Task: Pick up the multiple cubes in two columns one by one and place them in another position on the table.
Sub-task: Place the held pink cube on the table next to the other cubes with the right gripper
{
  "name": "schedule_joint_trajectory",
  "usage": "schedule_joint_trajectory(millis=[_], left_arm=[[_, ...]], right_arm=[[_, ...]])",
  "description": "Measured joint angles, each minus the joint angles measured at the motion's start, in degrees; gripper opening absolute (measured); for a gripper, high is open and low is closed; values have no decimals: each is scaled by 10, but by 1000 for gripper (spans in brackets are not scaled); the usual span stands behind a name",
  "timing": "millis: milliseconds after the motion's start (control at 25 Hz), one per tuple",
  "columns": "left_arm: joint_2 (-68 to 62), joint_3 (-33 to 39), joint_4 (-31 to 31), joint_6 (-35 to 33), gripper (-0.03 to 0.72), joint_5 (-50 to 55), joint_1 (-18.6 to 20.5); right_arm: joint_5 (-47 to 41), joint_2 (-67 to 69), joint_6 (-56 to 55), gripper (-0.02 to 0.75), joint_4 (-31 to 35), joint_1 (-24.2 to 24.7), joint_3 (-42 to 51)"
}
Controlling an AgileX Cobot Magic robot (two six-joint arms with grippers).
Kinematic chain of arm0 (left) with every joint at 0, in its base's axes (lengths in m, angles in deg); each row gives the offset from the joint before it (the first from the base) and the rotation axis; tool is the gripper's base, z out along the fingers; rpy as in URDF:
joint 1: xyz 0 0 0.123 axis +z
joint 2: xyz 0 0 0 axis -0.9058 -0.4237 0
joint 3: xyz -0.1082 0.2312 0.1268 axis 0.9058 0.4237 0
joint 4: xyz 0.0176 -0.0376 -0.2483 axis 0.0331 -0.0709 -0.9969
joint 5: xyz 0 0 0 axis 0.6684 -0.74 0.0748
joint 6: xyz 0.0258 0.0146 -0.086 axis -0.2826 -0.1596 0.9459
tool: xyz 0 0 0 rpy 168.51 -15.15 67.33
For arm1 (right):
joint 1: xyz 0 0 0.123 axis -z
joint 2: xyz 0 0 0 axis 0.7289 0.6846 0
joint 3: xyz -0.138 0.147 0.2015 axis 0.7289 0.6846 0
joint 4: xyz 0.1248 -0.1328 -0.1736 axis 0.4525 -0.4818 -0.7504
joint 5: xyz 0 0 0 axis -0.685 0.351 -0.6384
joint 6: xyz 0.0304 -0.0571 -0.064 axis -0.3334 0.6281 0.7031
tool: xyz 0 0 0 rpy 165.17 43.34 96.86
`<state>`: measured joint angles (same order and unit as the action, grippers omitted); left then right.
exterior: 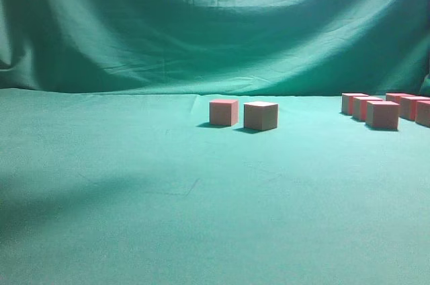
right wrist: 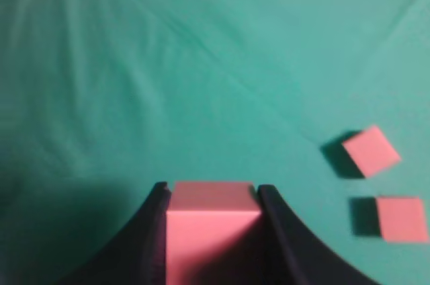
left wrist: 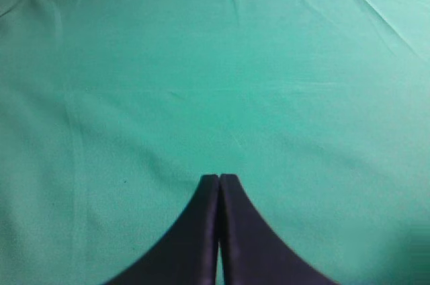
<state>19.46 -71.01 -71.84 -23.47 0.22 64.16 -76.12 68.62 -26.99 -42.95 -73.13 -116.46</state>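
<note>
I see small matte reddish-pink cubes with sharp edges and paler tan side faces on the flat green cloth-covered table (exterior: 134, 197). In the exterior view two of them sit side by side near the middle, the left cube (exterior: 224, 112) just apart from the right cube (exterior: 261, 115), which is turned slightly. A cluster of more cubes (exterior: 383, 114) stands at the far right edge, packed close in rows. Behind everything hangs a wrinkled green cloth backdrop (exterior: 215, 23).

My right gripper (right wrist: 213, 194) has its dark fingers closed against both sides of one pink cube (right wrist: 213, 221), gripping it above the cloth; two loose cubes (right wrist: 371, 152) lie on the table to its right, one turned diagonally. My left gripper (left wrist: 219, 179) points at bare cloth with its two dark fingers pressed together, nothing between them. Neither arm shows in the exterior view
</note>
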Motion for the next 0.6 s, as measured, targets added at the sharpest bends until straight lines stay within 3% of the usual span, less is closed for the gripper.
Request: schedule_joint_trajectory(millis=[240, 600], left_arm=[[0, 0, 0, 0, 0, 0, 0], [0, 0, 0, 0, 0, 0, 0]], right_arm=[[10, 73, 42, 254, -35, -87, -92], [112, 111, 79, 254, 10, -100, -113]])
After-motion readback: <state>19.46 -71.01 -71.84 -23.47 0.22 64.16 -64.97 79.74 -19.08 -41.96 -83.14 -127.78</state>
